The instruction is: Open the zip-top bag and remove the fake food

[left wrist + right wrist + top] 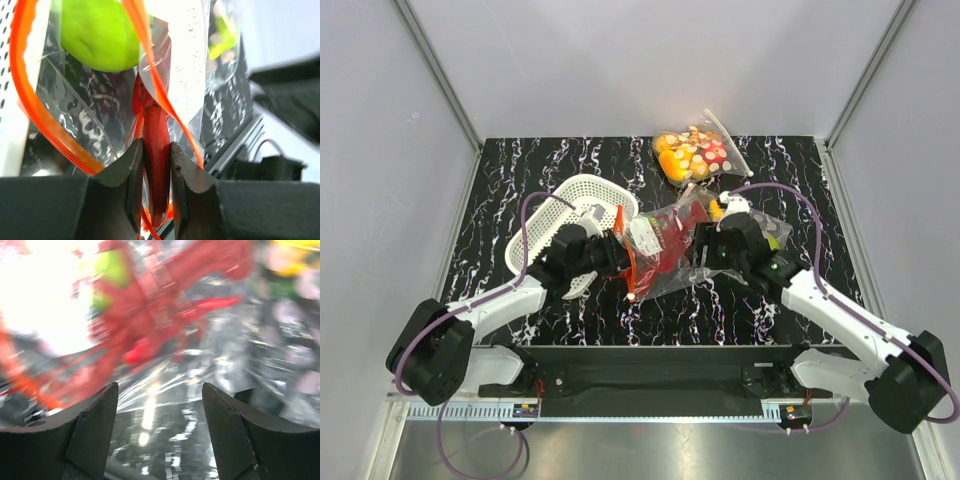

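Zip-top bag (672,240) sits between the two arms over the dark surface (770,310); whether its bottom rests there I cannot tell. The left pincer (156,150) is clamped on a slim part of the red lobster at the mouth, and the orange-red zip strip loops up and away ahead of its fingers, so the mouth looks parted. The right pincer (160,395) has its jaws apart with nothing between them, the crinkled film just ahead of its tips. The biggest risk, as I judge it, is the bag itself. The left pincer has one narrow pinch on the lobster, not on the strip, so the bag could slide free and drop, or twist until the mouth turns away from the right pincer. Next is the red lobster (160,305), ahead of and above the right pincer. Its claws and legs may snag on film or strip, and a pull on it could drag the bag along instead of freeing the toy. The green apple (97,35), ahead of the left pincer just inside the mouth, is round and smooth and may roll out across the surface if the bag tips. The right pincer might also close on film rather than food. A white panel (192,55) on the bag carries tiny marks too small to read, and no brand or writing is legible anywhere.
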Robot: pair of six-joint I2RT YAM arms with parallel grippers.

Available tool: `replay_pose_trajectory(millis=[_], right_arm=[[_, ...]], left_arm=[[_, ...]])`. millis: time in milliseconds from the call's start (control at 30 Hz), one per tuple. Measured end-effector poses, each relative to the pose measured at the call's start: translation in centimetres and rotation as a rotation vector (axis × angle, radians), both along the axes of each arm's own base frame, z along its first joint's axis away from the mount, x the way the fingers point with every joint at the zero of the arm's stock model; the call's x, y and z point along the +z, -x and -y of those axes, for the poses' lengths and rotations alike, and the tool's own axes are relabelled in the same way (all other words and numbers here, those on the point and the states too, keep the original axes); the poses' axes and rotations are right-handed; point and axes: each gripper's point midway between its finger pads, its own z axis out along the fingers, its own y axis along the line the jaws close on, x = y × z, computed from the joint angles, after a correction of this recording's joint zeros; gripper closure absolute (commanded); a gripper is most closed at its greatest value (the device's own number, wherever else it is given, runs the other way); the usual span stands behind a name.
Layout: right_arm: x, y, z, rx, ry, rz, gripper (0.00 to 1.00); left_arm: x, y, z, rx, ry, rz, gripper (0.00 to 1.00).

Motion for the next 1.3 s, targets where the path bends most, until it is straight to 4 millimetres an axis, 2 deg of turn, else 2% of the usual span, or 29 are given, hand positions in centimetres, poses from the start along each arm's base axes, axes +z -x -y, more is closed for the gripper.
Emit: replay_pose_trajectory(millis=[67,167,400,567,700,967,1300], right_arm=[[1.5,1.0,-1.6,0.045,-0.043,0.039,0.28],[1.8,2.3,-3.5,0.104,-0.062,0.042,0.29],[0.4,5.8,-7.3,0.206,-0.016,0.026,0.29],[-1.1,6.8,-9.6,0.231,0.061,0.025,0.28],[-1.4,7.1,-11.0,0.233,0.123,0.049,0.28],[-0.5,6.4,-11.9,0.201,0.181,0.096,0.28],[-2.3,6.8,-12.5,0.199,0.356,0.097,0.33]], left_arm=[[0.3,-0.4,0.3,0.023,0.025,-0.006,1.00],[0.6,-0.7,0.7,0.051,0.047,-0.012,1.00],[1.2,-0.9,1.4,0.114,0.085,-0.029,1.00],[2.0,-1.4,1.7,0.158,0.136,-0.041,1.00],[1.5,-1.5,1.9,0.175,0.142,-0.066,1.00],[1.1,-1.5,1.9,0.194,0.126,-0.081,1.00],[1.8,-2.3,1.7,0.235,0.083,-0.099,1.00]])
